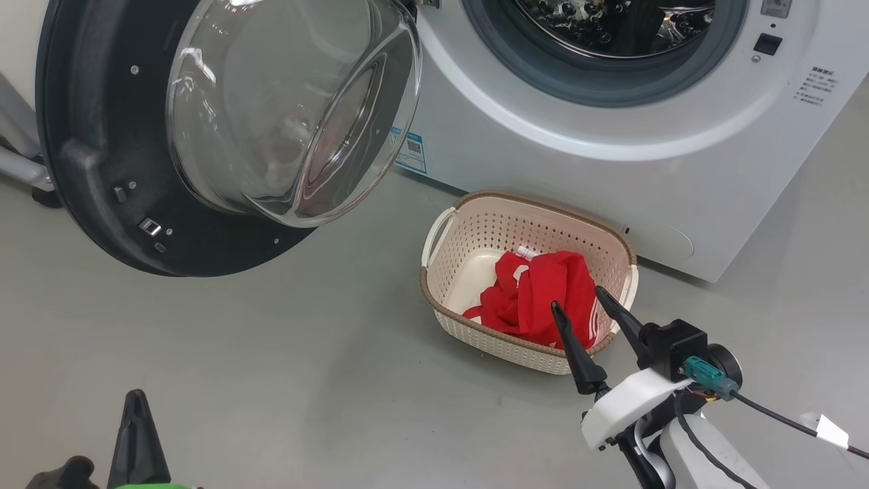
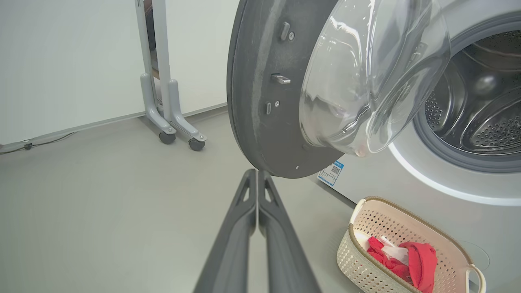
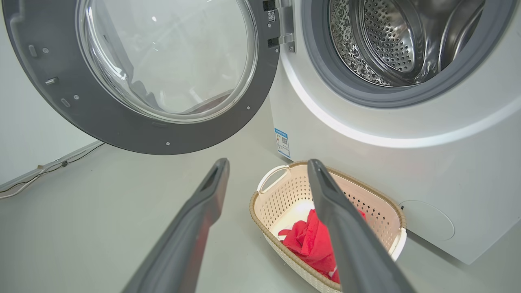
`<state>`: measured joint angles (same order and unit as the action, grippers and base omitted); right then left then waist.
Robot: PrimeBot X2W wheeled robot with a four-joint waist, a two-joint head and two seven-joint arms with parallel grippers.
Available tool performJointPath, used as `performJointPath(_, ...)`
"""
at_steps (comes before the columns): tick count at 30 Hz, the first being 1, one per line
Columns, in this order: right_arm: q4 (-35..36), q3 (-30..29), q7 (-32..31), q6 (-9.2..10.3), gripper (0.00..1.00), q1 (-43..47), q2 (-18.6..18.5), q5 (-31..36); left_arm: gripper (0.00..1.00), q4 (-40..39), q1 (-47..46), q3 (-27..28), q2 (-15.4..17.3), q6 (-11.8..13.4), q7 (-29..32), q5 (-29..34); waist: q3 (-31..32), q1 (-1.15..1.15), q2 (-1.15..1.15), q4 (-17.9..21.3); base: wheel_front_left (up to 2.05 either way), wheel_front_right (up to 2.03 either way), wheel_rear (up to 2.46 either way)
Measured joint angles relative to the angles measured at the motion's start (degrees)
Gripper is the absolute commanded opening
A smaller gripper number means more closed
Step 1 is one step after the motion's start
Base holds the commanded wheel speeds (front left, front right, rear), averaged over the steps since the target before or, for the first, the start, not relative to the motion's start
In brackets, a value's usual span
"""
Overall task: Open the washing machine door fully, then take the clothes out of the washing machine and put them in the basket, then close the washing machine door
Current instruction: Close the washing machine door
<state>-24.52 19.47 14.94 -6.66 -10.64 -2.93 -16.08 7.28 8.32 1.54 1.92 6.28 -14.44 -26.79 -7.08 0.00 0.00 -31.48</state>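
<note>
Red clothes [image 1: 540,295]: crumpled heap, long axis cannot be told, in the right half of the basket [image 1: 468,238]. Basket's long side runs left-right along the washing machine [image 1: 611,190] front, just near of it. Door [image 1: 88,170] swung wide to the left, glass dome facing near-right; steel drum [image 3: 390,36] exposed. Smooth grey floor [image 1: 271,380]; white wall [image 2: 61,61] and wheeled stand [image 2: 163,81] far left. Right gripper [image 1: 577,297]: fingers spread wide, holding nothing, tips over the basket's near right rim beside the clothes. Left gripper [image 2: 257,173]: fingers pressed together, holding nothing, well left of the basket.
</note>
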Motion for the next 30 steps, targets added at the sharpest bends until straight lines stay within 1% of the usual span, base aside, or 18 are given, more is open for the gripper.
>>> performJointPath(5, -0.09, -0.36, 0.0, -0.01, 1.0, -0.02, -0.01, -0.08, 0.0, -0.71, -0.05, -0.02, -0.01, -0.35, 0.0, -5.98, 0.03, 0.0, 0.0, 0.04, 0.0, 0.0, 0.0)
performJointPath(9, -0.1, -0.73, 0.0, -0.01, 1.0, -0.03, -0.07, -0.09, 0.0, -1.22, -0.07, 0.07, 0.0, -1.7, 0.0, -11.56, 0.1, 0.0, 0.0, 0.06, 0.0, 0.0, 0.0)
performJointPath(12, -0.1, -1.0, 0.0, -0.01, 1.0, -0.03, -0.09, -0.11, 0.0, -1.29, -0.08, 0.55, -0.01, -3.2, 0.0, -15.91, 0.17, 0.0, 0.0, 0.08, 0.0, 0.0, 0.0)
performJointPath(15, -0.1, -1.31, 0.0, -0.02, 1.0, -0.03, -0.09, -0.29, 0.0, -1.14, -0.16, 1.88, 0.0, -4.68, 0.0, -23.64, 0.23, 0.0, 0.0, 0.1, 0.0, 0.0, 0.0)
performJointPath(18, -0.09, -1.63, 0.0, -0.29, 1.0, -0.03, -0.1, -0.45, 0.0, -0.42, -0.23, 3.0, -0.01, -6.24, 0.0, -34.42, 0.28, 0.0, 0.0, 0.12, 0.0, 0.0, 0.0)
performJointPath(19, -0.09, -1.77, 0.0, -0.29, 1.0, -0.03, -0.1, -0.47, 0.0, 0.02, -0.29, 3.46, -0.04, -7.45, 0.0, -40.16, 0.33, 0.0, 0.0, 0.15, 0.0, 0.0, 0.0)
performJointPath(20, -0.09, -1.88, 0.0, -0.29, 1.0, -0.03, -0.1, -0.52, 0.0, 0.34, -0.38, 3.65, 0.0, -8.29, -0.01, -42.47, 0.34, 0.0, 0.0, 0.17, 0.0, 0.0, 0.0)
performJointPath(24, -0.09, -2.18, 0.0, -0.29, 1.0, 0.0, -0.09, -0.53, 0.0, 1.51, -0.84, 3.49, 0.0, -11.68, -0.11, -49.71, 0.41, 0.0, 0.0, 0.27, 0.0, 0.0, 0.0)
performJointPath(27, -0.09, -2.46, 0.0, -0.29, 1.0, 0.02, -0.1, -0.53, 0.0, 2.67, -1.39, 2.64, -0.01, -12.5, -0.27, -53.7, 0.47, 0.0, 0.0, 0.39, 0.0, 0.0, 0.0)
performJointPath(30, -0.09, -2.61, 0.0, -0.29, 1.0, 0.04, -0.09, -0.53, 0.0, 3.36, -2.01, 2.41, -0.04, -12.72, -0.27, -55.05, 0.54, 0.0, 0.0, 0.52, 0.0, 0.0, 0.0)
